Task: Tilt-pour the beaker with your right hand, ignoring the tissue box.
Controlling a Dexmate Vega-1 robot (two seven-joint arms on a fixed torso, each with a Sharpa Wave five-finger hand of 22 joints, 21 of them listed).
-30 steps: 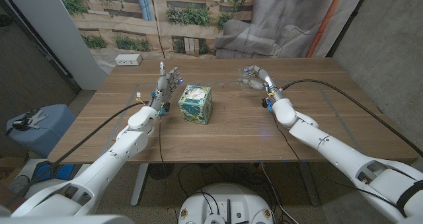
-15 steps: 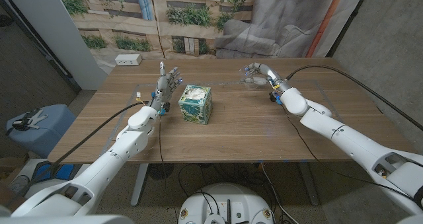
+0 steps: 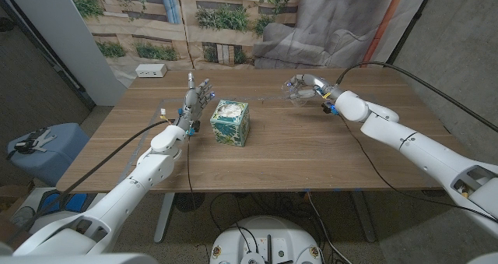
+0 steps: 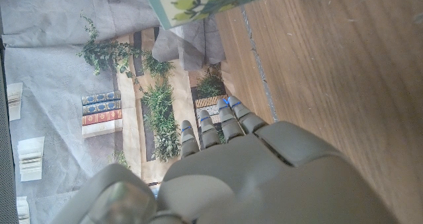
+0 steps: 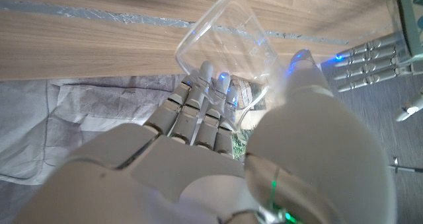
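The right hand [image 3: 308,86] has turned over, its fingers [image 5: 198,105] wrapped around the tilted clear beaker [image 5: 228,32].

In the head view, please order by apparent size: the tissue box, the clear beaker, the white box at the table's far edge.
1. tissue box
2. beaker, in the right hand; clear, outline unsure
3. white box, farthest away, perhaps comparable

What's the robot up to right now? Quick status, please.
Right hand grips the clear beaker, tilted. Left hand open, idle beside the tissue box. Nothing blocking.
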